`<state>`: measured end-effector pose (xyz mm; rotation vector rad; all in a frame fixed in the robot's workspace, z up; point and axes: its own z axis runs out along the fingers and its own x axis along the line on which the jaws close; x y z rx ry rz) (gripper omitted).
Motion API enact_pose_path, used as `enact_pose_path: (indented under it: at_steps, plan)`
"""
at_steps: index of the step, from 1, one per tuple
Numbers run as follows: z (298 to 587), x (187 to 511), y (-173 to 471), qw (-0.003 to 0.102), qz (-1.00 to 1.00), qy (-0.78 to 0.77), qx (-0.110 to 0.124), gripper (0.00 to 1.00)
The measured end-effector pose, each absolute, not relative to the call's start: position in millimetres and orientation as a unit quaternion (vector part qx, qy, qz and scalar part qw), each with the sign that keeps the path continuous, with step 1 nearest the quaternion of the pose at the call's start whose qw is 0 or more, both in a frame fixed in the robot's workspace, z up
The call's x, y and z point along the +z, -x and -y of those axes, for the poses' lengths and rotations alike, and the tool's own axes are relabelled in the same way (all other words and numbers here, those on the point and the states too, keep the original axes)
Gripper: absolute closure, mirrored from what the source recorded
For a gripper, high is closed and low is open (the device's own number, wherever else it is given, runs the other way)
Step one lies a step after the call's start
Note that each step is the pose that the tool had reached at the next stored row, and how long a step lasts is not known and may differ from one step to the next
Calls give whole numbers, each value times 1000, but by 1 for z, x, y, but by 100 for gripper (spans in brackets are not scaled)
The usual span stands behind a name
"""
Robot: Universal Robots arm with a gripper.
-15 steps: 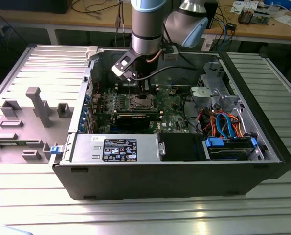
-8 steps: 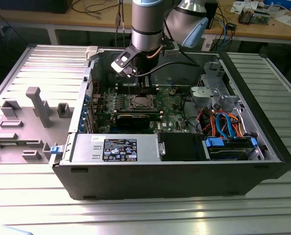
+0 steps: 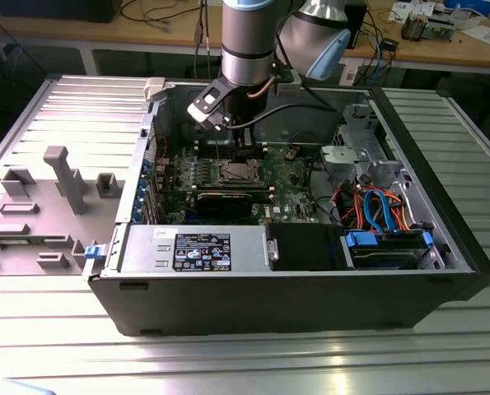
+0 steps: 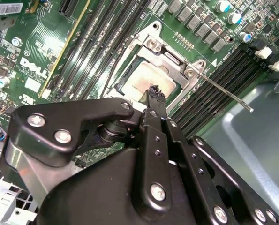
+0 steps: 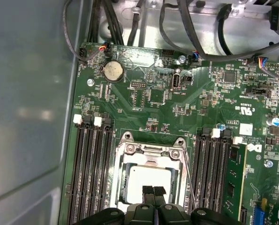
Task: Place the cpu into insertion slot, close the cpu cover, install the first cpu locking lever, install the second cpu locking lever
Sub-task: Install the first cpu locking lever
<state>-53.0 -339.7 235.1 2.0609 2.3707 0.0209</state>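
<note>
My black gripper, clenched on nothing, hangs just above the dull silver square cpu. It is seated in the shiny-rimmed insertion slot, mid green motherboard. The thin steel locking lever stands free, so I'd push it squarely and slowly.

This is a robotics lab or electronics workshop. An open computer case lies on its side on a ribbed metal surface. Its green motherboard and coloured wiring are bared, and a robot arm reaches down into it. Beside the case, at the exterior view's left, stand grey fixture blocks. Behind runs a wooden surface strewn with cables and small electronic parts.
</note>
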Motion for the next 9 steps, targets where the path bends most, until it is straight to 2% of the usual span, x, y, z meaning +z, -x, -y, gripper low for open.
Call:
enact_pose_path:
  at_steps: [9]
  plan:
    - [340,243,53,0,-772,-636,6,89]
